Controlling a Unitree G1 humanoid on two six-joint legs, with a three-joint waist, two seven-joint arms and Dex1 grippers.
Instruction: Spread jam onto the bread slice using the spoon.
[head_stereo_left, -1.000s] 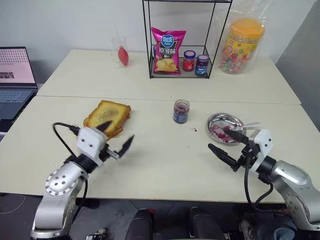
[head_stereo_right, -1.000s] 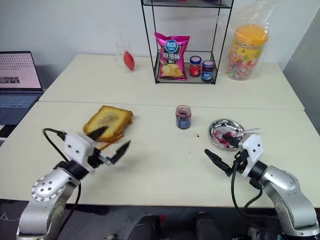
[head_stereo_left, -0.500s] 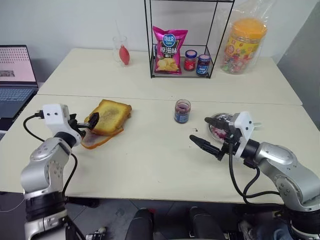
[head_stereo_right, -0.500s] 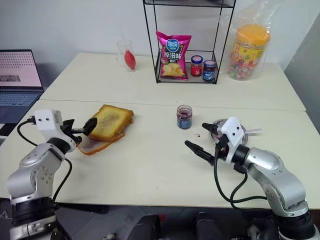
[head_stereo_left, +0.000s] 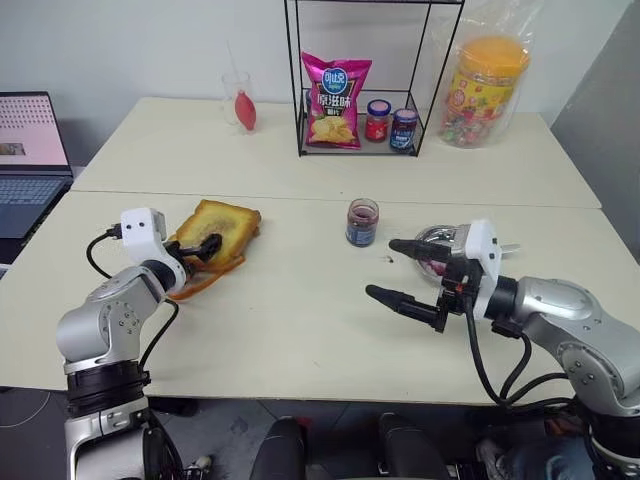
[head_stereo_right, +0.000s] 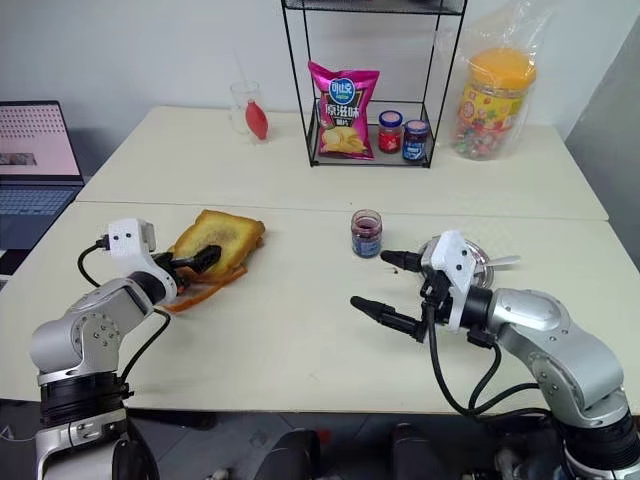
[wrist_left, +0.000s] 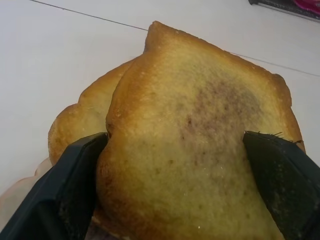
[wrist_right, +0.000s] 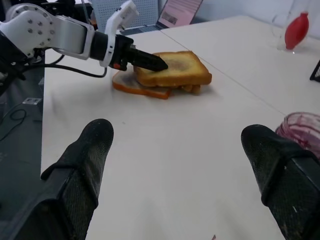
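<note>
The bread slice (head_stereo_left: 225, 218) tops a small stack of toast at the table's left. My left gripper (head_stereo_left: 203, 247) reaches it from the near side, open, with one finger (wrist_left: 75, 185) at each side edge of the slice (wrist_left: 200, 130). My right gripper (head_stereo_left: 383, 268) hangs open and empty above the table, just left of the round steel dish (head_stereo_left: 452, 236). Red jam (head_stereo_left: 430, 263) smears that dish, partly hidden by the gripper. The spoon (head_stereo_left: 505, 247) lies in the dish, its handle poking out to the right.
An open jar of dark spread (head_stereo_left: 362, 222) stands mid-table, with a small red spot (head_stereo_left: 389, 259) beside it. At the back are a wire rack (head_stereo_left: 300, 100) with a crisps bag and two jars, a sweets tub (head_stereo_left: 488, 88) and a glass (head_stereo_left: 240, 100). A laptop (head_stereo_left: 30, 160) sits far left.
My left gripper has swung forward and turned, from the near table over to the toast, and now straddles the top slice. My right gripper has risen and moved left from the dish.
</note>
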